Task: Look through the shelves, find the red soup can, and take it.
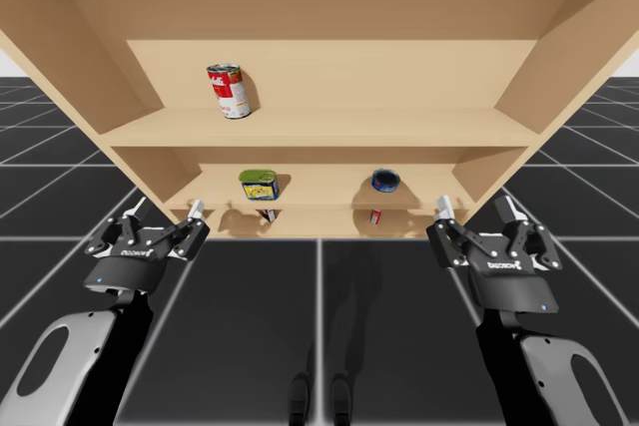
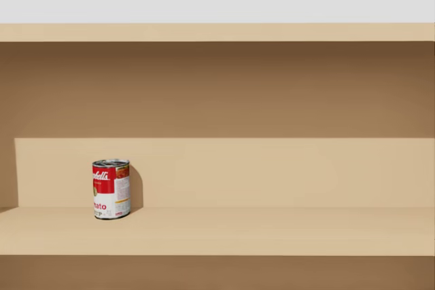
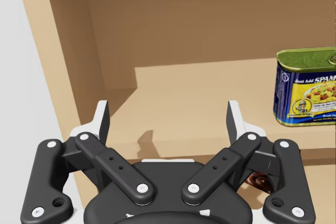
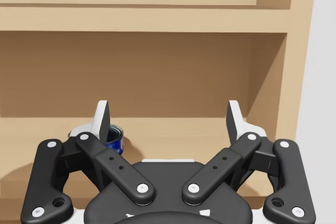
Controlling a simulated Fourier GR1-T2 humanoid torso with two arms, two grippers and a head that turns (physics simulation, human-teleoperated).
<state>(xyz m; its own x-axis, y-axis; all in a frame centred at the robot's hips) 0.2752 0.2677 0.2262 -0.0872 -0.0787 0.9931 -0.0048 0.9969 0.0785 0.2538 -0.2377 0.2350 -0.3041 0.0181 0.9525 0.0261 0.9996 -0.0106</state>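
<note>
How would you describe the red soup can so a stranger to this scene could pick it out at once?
Find the wooden shelf unit and its upper shelf. Toward the shelf's left end the red soup can stands alone, upright. It is a red-and-white cylinder, unlike the green-topped rectangular tin and low blue round can one shelf below.

Open shelf (image 2: 272, 232) beside red soup can (image 2: 111, 189)
</note>
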